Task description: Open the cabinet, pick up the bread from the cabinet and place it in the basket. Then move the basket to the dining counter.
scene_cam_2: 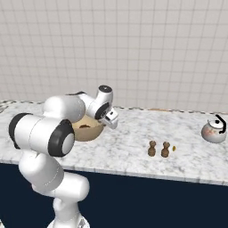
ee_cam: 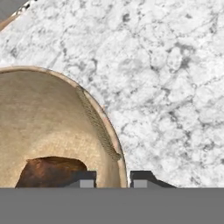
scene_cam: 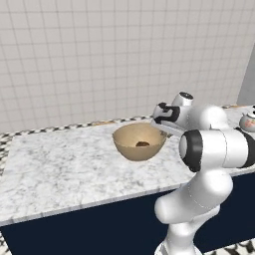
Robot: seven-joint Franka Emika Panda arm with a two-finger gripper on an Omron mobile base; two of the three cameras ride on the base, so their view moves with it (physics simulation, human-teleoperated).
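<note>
Basket (scene_cam: 139,141) set on desk (scene_cam: 60,169), bread (ee_cam: 50,171) inside. Jaws straddling basket rim, slightly parted (grip on rim not confirmable). Advised: spread fully, lift straight clear of handle, avoid tipping basket.

No text, label, brand, number or sign can be read anywhere in these pictures.
</note>
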